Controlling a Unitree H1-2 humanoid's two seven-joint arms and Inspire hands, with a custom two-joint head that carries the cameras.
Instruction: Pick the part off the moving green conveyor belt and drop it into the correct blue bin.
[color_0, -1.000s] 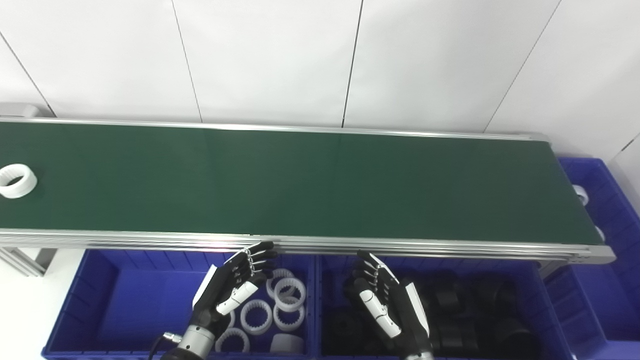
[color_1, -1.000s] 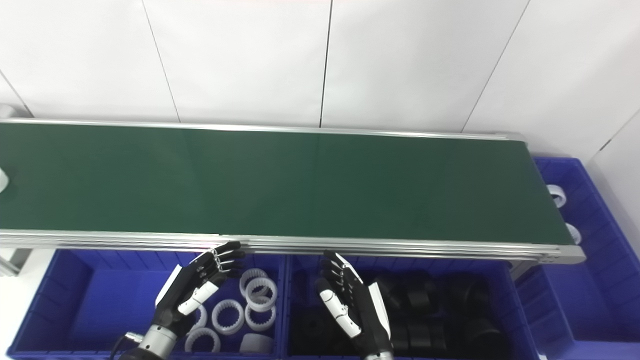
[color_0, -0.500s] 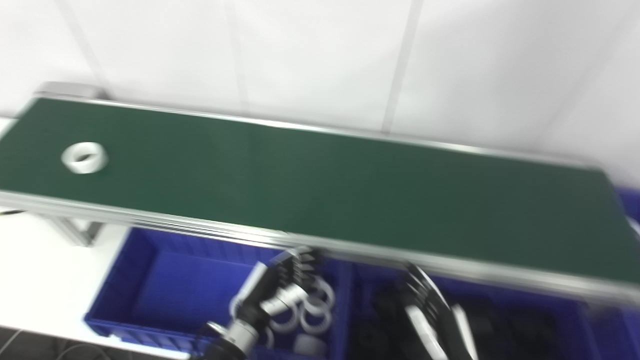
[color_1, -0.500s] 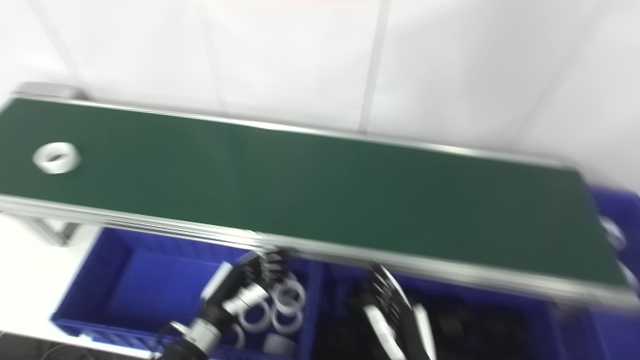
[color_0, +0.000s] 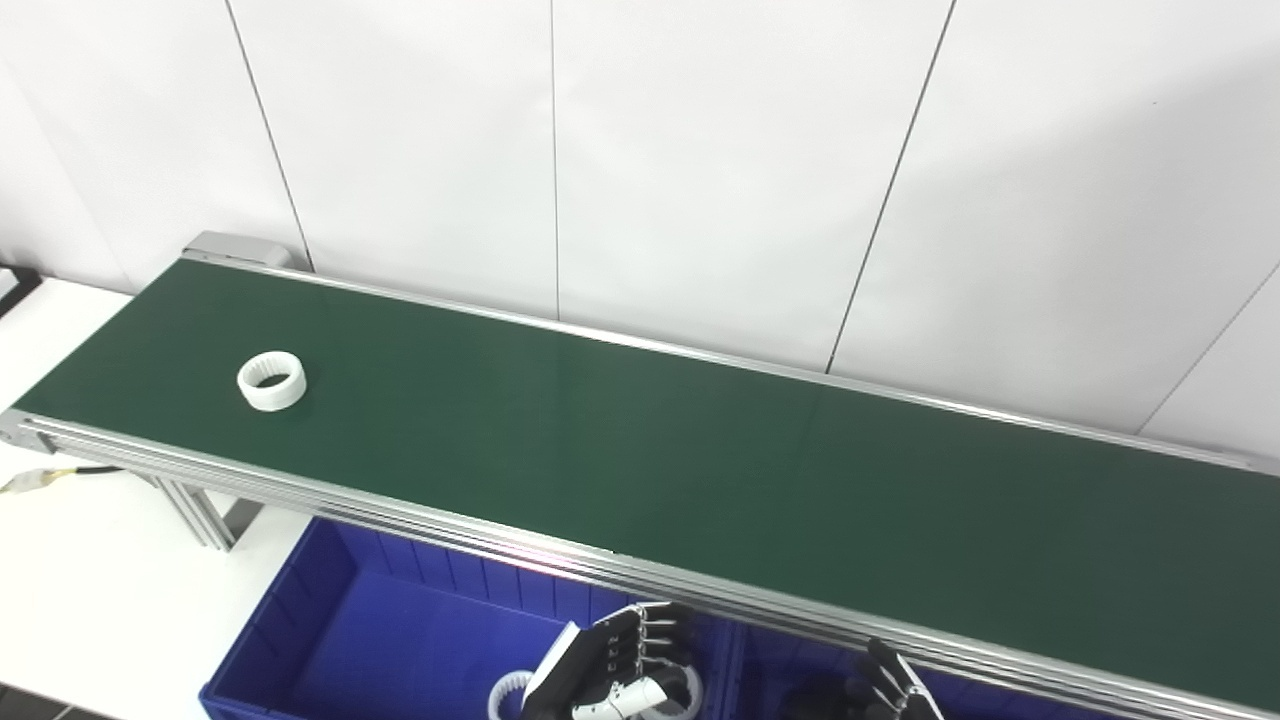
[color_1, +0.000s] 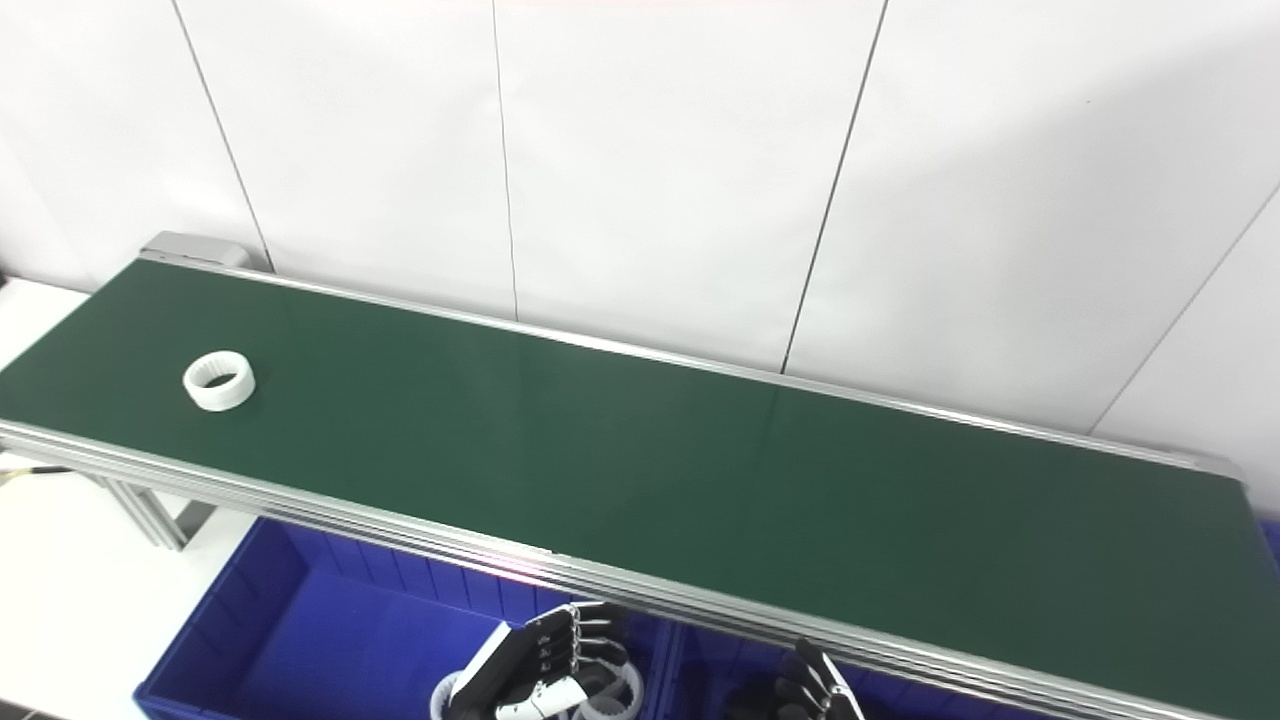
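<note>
A white toothed ring (color_0: 271, 381) lies flat on the green conveyor belt (color_0: 700, 470) near its left end; it also shows in the right eye view (color_1: 219, 380). My left hand (color_0: 612, 676) is open and empty at the picture's bottom edge, over the left blue bin (color_0: 400, 640), far from the ring. Only the fingertips of my right hand (color_0: 895, 690) show at the bottom edge, spread apart over the bin beside it.
White rings (color_0: 505, 692) lie in the left blue bin by my left hand. The belt's aluminium front rail (color_0: 400, 510) runs above the bins. A white table (color_0: 80, 590) and a frame leg (color_0: 195, 505) are at the left. A white panelled wall stands behind.
The camera has swung left and up, so the belt's left end is in view and the bins and hands have dropped to the bottom edge. The white ring has travelled right along the belt.
</note>
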